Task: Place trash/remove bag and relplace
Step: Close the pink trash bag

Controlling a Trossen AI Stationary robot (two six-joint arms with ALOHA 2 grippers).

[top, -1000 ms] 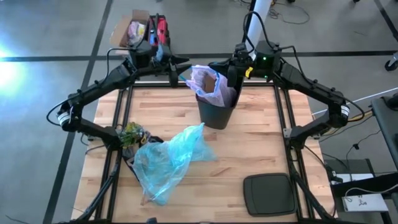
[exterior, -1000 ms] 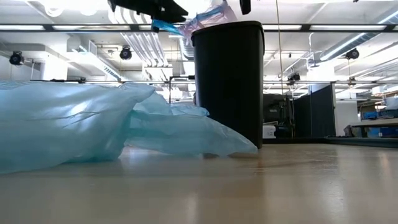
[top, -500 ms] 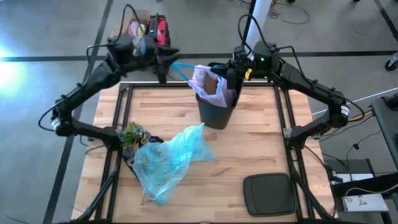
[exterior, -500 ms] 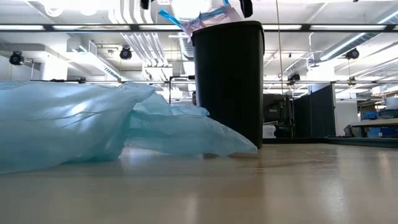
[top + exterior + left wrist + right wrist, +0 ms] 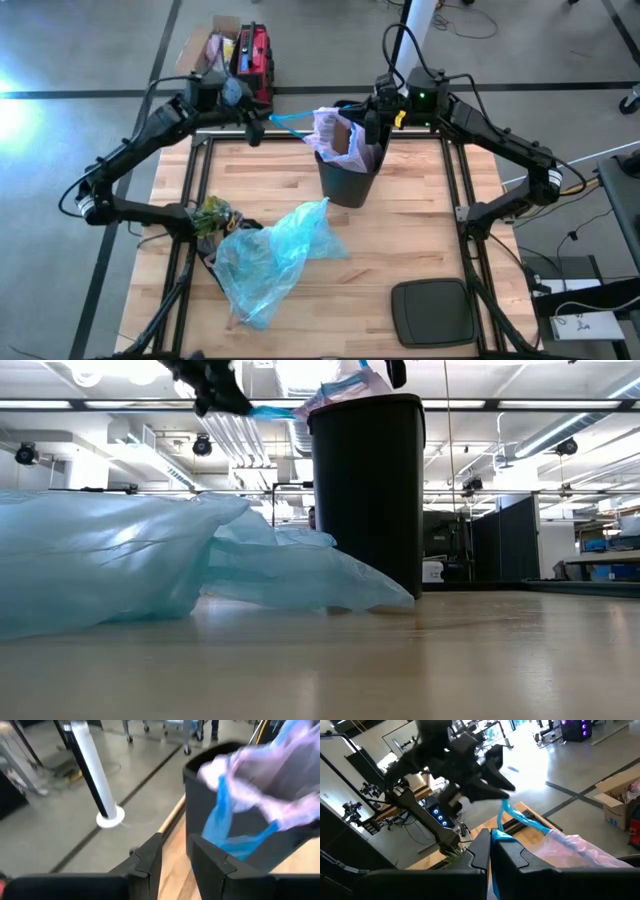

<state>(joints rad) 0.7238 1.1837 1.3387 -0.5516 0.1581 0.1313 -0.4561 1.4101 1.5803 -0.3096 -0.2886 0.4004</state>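
A black bin (image 5: pixel 347 178) stands at the table's far middle, lined with the pale pink bag (image 5: pixel 330 128), which holds brown paper trash (image 5: pixel 340 137). A blue drawstring loop (image 5: pixel 288 122) stretches from the bag's rim to my left gripper (image 5: pixel 262 122), which is left of the bin with its fingers a little apart (image 5: pixel 177 847). My right gripper (image 5: pixel 376 122) is at the bin's right rim, shut on the bag's other drawstring (image 5: pixel 501 836). My left gripper has the blue drawstring loop's far end (image 5: pixel 234 849) caught at one finger (image 5: pixel 215 857); the other finger stands clear of it. The fingers come nearly level from the table's left. The loop runs almost taut back to the bag's rim, above the table. My right gripper pinches the blue drawstring (image 5: pixel 501 836) at the bag's right rim between its shut fingers, coming nearly level from the table's right. The bag's pink rim (image 5: pixel 570 851) stands bunched up beside them, above the bin's edge.
A crumpled light blue bag (image 5: pixel 268 255) lies on the near left of the table, beside a small heap of scraps (image 5: pixel 212 215) at the left edge. A black lid (image 5: pixel 432 312) lies near right. A cardboard box (image 5: pixel 205 45) sits on the floor beyond.
My left gripper has drawn back from the bag toward the table's left edge and tipped downward, pulling the blue drawstring out of the bag's rim into a long loop. The bag's left rim has stayed about where it was. The bin has stayed in place.
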